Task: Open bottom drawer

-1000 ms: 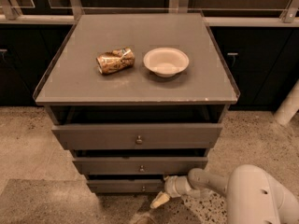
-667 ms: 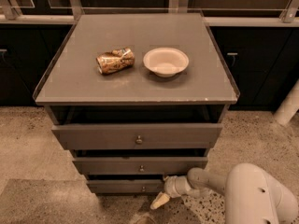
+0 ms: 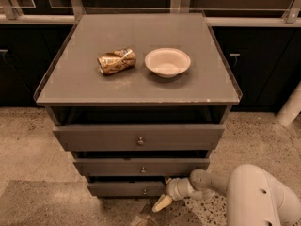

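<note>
The bottom drawer (image 3: 122, 189) is the lowest and narrowest grey front of the grey cabinet (image 3: 66, 86), with a tiny round knob (image 3: 145, 191) at its centre. It stands out a little from the cabinet, less than the two drawers above. My gripper (image 3: 161, 203) is low at the drawer's right end, just right of and below the knob, its cream fingers pointing down-left toward the floor. The white arm (image 3: 256, 197) reaches in from the lower right.
The middle drawer (image 3: 141, 167) and top drawer (image 3: 138, 137) are pulled out further. A crushed can (image 3: 116, 61) and a white bowl (image 3: 167, 61) sit on the cabinet top. Dark cabinets line the back; a white post (image 3: 291, 105) stands at right. The floor is speckled.
</note>
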Robot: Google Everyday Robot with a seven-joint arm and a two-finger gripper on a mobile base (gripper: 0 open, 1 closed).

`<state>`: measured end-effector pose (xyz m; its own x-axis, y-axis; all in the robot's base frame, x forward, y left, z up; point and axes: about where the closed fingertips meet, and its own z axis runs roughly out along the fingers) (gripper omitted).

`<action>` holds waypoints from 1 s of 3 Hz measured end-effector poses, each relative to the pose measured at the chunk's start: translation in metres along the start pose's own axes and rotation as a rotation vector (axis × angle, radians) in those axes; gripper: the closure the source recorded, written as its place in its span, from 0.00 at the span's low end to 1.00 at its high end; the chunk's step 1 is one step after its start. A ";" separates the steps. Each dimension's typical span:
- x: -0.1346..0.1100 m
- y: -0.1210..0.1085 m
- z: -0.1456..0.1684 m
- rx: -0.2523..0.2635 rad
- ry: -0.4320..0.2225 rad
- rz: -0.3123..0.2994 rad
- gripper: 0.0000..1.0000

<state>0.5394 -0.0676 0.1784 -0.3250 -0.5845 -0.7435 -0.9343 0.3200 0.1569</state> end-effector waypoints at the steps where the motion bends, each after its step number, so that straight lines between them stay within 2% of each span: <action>1: -0.003 0.001 -0.003 0.000 0.000 0.000 0.00; 2: 0.004 0.001 -0.010 0.006 -0.001 0.021 0.00; 3: 0.001 0.002 -0.011 0.006 -0.001 0.021 0.00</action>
<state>0.5356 -0.0759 0.1847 -0.3441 -0.5766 -0.7410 -0.9264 0.3368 0.1682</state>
